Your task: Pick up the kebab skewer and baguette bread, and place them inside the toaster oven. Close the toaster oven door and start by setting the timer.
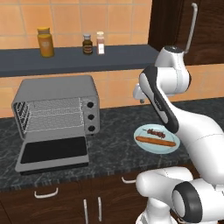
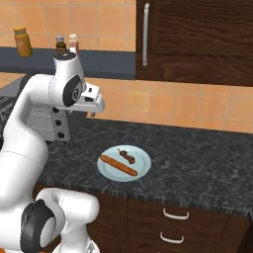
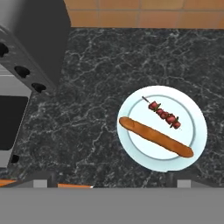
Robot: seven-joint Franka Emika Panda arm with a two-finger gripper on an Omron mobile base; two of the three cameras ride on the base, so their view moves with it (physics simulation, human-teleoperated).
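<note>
Dark marble worktop point(image 3: 100, 65) below the fingers point(image 3: 112, 177), which hang spread wide and empty. Skewer point(image 3: 164, 113) and baguette point(image 3: 155, 136) lie side by side on the plate point(image 3: 197, 131) ahead-right; oven point(image 1: 54, 105), door point(image 1: 53, 153) down, sits left. Best drop straight over the skewer, straddling the stick crosswise, clear of the baguette.

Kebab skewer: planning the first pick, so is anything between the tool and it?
Nothing visible. The kebab skewer lies uncovered on the plate beside the baguette bread, apart from it.
</note>
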